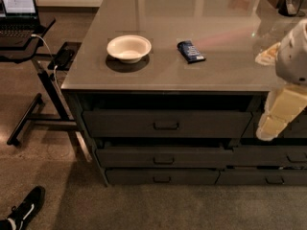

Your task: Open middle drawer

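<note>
One claw at right, middle drawer among three stacked, one bowl

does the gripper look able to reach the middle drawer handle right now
Probably yes: the gripper hangs at the right, beside the top drawer, and nothing shows between it and the handle of the middle drawer.

We see mostly grey tones, with few bright spots.
The smooth grey tabletop carries a round cream-white bowl and a dark blue flat packet with pale print. Below, the wide dark-grey middle drawer has a small darker bar handle. At the right edge, beside the drawers, we find the pale cream-yellow gripper under a white rounded arm. A black shoe with white stripe lies on the brown floor.
</note>
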### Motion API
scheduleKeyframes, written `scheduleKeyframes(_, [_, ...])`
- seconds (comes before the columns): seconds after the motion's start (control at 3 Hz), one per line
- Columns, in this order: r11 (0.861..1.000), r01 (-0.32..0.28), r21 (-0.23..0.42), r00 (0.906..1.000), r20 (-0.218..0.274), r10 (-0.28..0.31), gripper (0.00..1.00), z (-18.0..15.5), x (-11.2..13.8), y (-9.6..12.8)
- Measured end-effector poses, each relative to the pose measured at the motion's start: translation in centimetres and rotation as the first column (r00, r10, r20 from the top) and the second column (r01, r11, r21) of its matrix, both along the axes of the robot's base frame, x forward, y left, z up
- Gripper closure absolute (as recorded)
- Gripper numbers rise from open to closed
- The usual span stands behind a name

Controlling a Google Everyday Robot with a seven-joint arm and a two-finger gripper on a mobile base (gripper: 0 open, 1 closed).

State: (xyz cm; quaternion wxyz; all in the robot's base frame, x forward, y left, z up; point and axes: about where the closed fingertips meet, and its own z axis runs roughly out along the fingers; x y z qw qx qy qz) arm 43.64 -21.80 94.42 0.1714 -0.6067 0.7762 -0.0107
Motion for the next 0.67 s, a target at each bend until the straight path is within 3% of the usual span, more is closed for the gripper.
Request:
scheduleKeyframes(0.33, [0.998, 0.016, 0.06, 0.9979, -0.063, -0.013, 0.0, -5.2, 0.1, -1.0])
scheduleKeyframes(0.67, [0.994, 0.039, 0.104, 0.9883, -0.15, -0.023, 0.0, -12.2, 0.8, -2.0])
